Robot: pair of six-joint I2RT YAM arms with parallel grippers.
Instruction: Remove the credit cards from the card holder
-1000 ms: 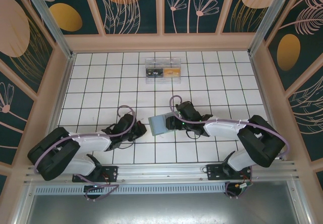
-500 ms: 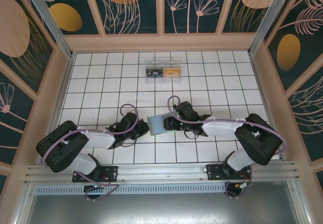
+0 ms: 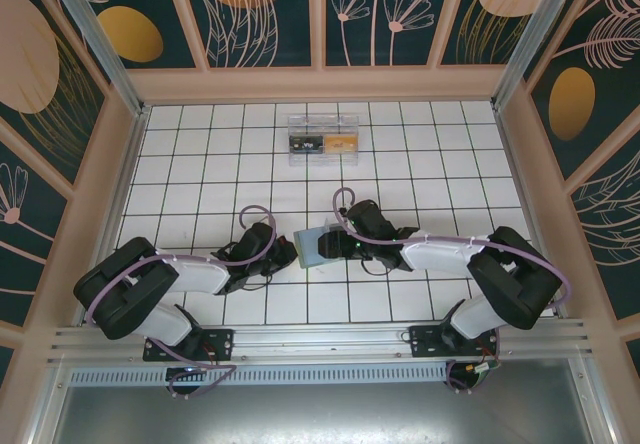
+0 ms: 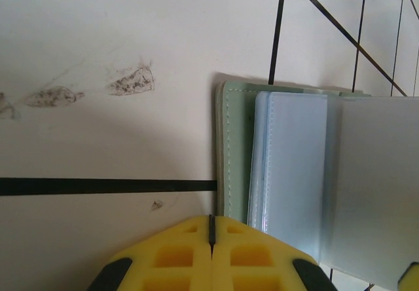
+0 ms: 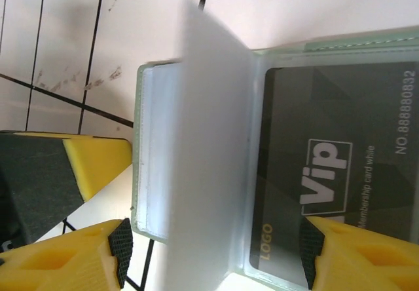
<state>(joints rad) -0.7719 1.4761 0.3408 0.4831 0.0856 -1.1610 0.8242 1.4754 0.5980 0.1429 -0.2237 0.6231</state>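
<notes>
The card holder [image 3: 311, 248] lies open on the tiles between my two grippers, grey-green cover [image 4: 232, 148] outside and blue-grey sleeves inside. One clear sleeve page [image 5: 209, 147] stands up from it. A black credit card [image 5: 330, 173] marked VIP sits in the sleeve beside that page. My right gripper [image 5: 216, 252] is open, its pads either side of the upright page and the card's near end. My left gripper [image 4: 211, 222] is shut, its tip at the holder's left edge, nothing between its fingers [image 5: 98, 163].
A clear plastic box [image 3: 322, 139] stands at the back middle of the tiled floor, with a black card and a gold card in it. Low tan walls close the floor on three sides. The arms' bases sit along the near rail [image 3: 320, 342].
My left arm has moved its shut gripper only slightly rightwards at the holder's left edge. The right gripper has stayed at the holder, shifting only slightly.
</notes>
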